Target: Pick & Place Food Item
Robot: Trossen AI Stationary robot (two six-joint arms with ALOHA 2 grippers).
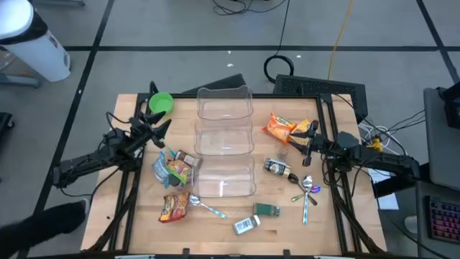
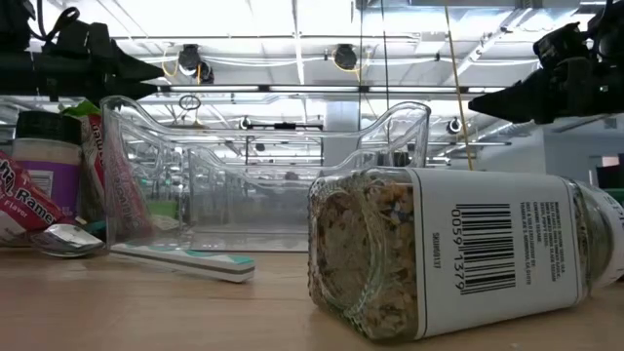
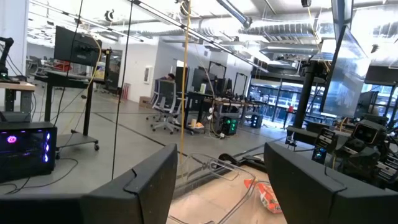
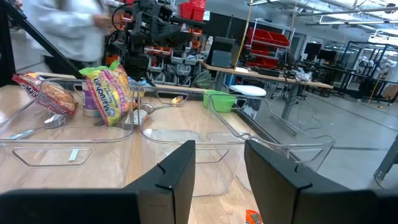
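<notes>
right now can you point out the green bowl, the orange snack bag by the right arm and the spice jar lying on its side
green bowl (image 1: 161,103), high view, on its inside
orange snack bag (image 1: 278,127), high view, middle of the bag
spice jar (image 2: 458,255), low view, on its white label by the barcode

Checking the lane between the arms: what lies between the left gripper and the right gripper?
In the high view, the clear bins lie between the left gripper and right gripper.

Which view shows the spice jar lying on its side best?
The low view: the spice jar fills the foreground, barcode label and contents readable. The high view shows it small near the table's front edge. Neither wrist view shows it.
</notes>
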